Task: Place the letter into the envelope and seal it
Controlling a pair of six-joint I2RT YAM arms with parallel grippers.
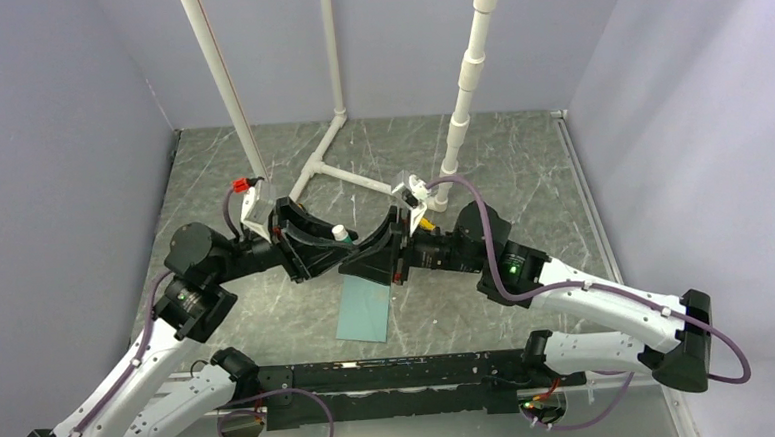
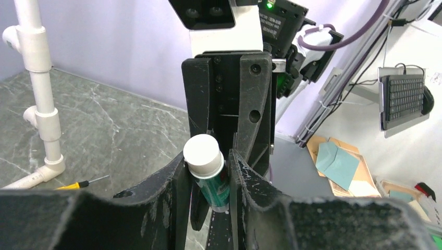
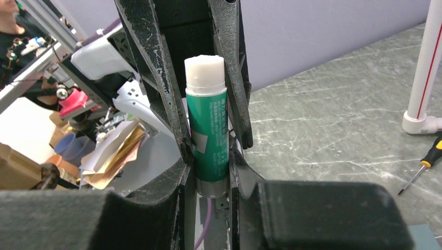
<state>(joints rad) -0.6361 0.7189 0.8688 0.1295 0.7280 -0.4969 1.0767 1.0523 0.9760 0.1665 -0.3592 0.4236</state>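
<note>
A green glue stick [image 3: 208,125] with a white cap [image 2: 203,152] hangs in the air between both grippers. My right gripper [image 3: 209,167] is shut on its silver base end. My left gripper [image 2: 207,161] is shut on its body just below the cap. The two grippers meet nose to nose above the table's middle, with the white cap [image 1: 339,233] showing between them in the top view. The pale teal envelope [image 1: 365,310] lies flat on the table under them, its far end hidden by the right gripper [image 1: 380,249]. The letter is out of view.
A white PVC pipe frame [image 1: 330,156] stands on the far half of the table, with one upright [image 2: 39,88] near the left gripper. A yellow-handled screwdriver [image 3: 423,165] lies by the pipe foot [image 3: 421,122]. Grey walls enclose the marble table [image 1: 521,171].
</note>
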